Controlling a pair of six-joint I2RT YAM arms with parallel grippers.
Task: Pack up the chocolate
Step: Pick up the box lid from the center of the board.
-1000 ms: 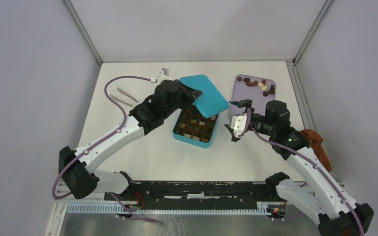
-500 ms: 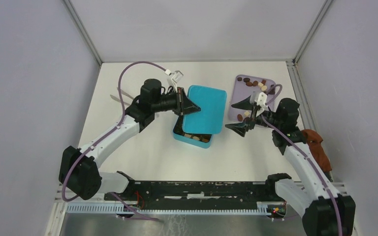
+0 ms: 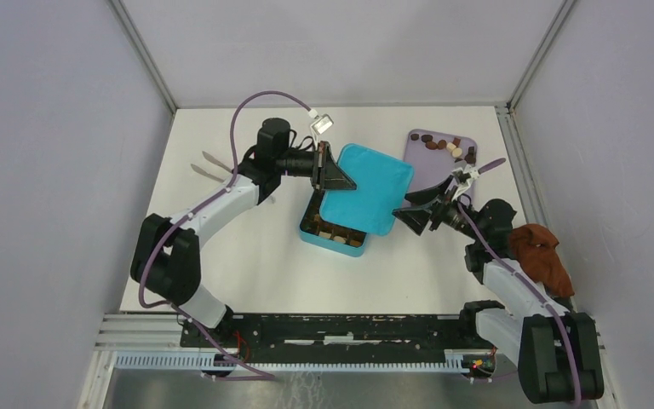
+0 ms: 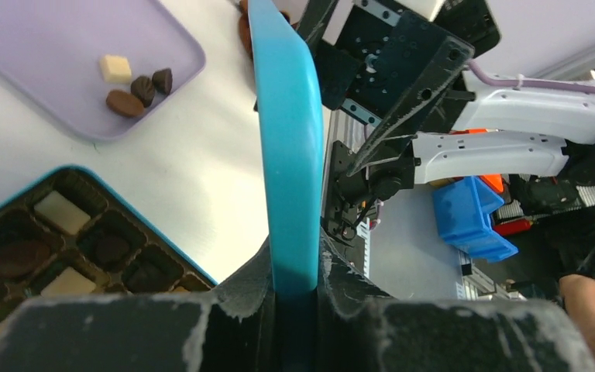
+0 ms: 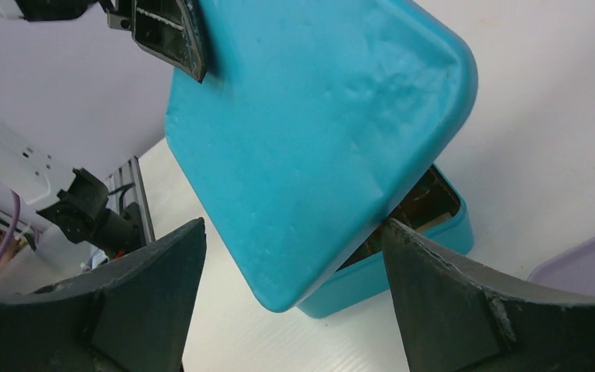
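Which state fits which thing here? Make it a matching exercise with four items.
Things:
1. lid
2. box
3. tray
4. cloth

States:
A. beside the right arm
B. pinched in the left tool
C. loose chocolates lie on it
D. partly covered from above

Pairs: 1-B; 2-D; 3-C; 4-A

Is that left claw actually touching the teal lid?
Touching. The left wrist view shows the lid's edge pinched between the left gripper's two fingers, with no gap on either side.
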